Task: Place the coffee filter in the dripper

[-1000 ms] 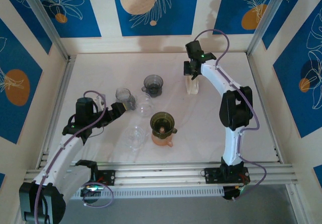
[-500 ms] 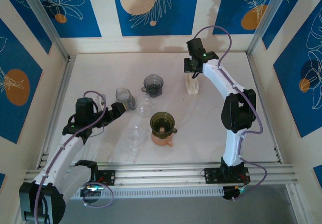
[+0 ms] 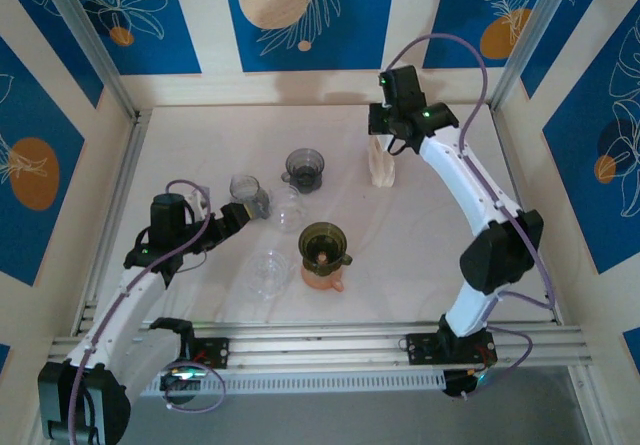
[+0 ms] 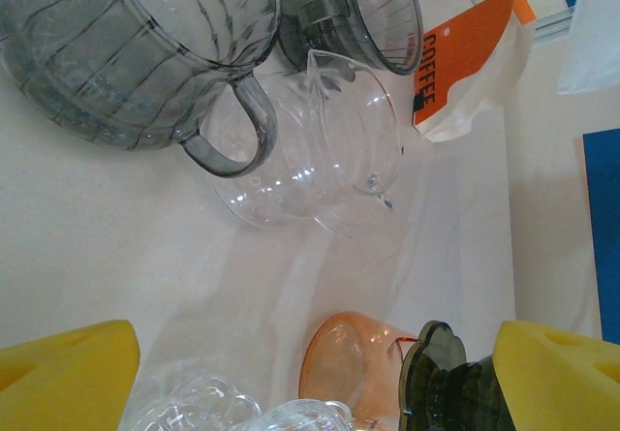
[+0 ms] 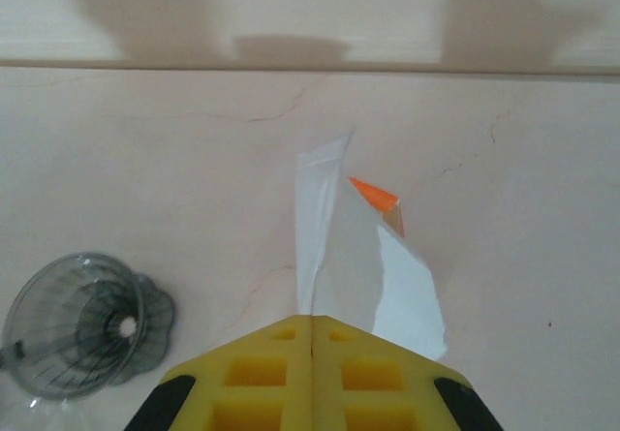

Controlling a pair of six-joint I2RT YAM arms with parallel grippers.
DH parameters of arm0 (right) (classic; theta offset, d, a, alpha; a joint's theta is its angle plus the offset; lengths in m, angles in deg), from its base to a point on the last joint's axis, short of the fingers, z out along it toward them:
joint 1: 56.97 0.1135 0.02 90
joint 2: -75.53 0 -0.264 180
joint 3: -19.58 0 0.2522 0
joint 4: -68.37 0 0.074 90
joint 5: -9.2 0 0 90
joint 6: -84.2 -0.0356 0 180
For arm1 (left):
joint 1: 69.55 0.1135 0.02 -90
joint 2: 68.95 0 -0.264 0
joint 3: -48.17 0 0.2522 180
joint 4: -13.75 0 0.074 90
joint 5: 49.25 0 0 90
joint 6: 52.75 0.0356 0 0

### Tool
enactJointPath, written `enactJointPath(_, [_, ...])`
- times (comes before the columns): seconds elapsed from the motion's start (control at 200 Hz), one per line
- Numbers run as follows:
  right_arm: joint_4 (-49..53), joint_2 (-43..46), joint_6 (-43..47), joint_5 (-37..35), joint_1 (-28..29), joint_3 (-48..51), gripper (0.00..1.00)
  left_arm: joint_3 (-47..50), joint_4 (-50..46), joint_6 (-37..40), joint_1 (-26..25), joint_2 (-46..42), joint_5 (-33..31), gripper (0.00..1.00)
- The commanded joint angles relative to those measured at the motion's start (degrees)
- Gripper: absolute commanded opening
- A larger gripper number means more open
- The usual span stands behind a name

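From where I stand, the left gripper (image 3: pixel 236 216) sits low at the left with its yellow pads wide apart and nothing between them, just beside one grey mug (image 3: pixel 248 189), whose ribbed inside looks bare. Next come two clear glass vessels, a cup (image 3: pixel 268 271) nearer the arms and a server (image 3: pixel 289 208), both see-through to the tabletop (image 3: pixel 420 255). There are two drippers. The grey dripper (image 3: pixel 304 168) stands alone, showing only its drain hole, and the green dripper (image 3: pixel 323 244) sits on one orange cup (image 3: pixel 322 277). Far right stands one filter packet (image 4: pixel 465 63). Above it the right gripper (image 5: pixel 312 354) is clamped on a white coffee filter (image 5: pixel 318 237), well apart from both drippers.
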Motion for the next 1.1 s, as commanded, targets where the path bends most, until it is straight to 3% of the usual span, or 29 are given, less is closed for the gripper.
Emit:
enactJointPath(0.0, [2.0,6.3,-1.2,0.3,1.9,4.1,0.00,-0.8,-0.2,-0.3,0.9,-0.6,1.6,0.94])
enactJointPath(0.215, [9.1,17.7,-2.7,6.6,6.5,9.9,0.00,-1.7,-0.7,-0.4,0.9,-0.8,2.1,0.94])
enactJointPath(0.46, [21.6,25.8,-4.8,14.6,16.3,9.7,0.00,-3.1,-1.2,-0.3,0.9,-1.5,2.5,0.94])
enactJointPath(0.735, [34.5,23.6,-9.6,17.2,27.8,4.3,0.00,-4.2,-0.7,-0.5,1.0,-0.7,3.2,0.95])
enactJointPath(1.095, [43.6,13.4,-10.1,18.0,30.7,-4.2,0.00,-4.1,1.9,-0.9,0.9,1.1,5.3,0.95])
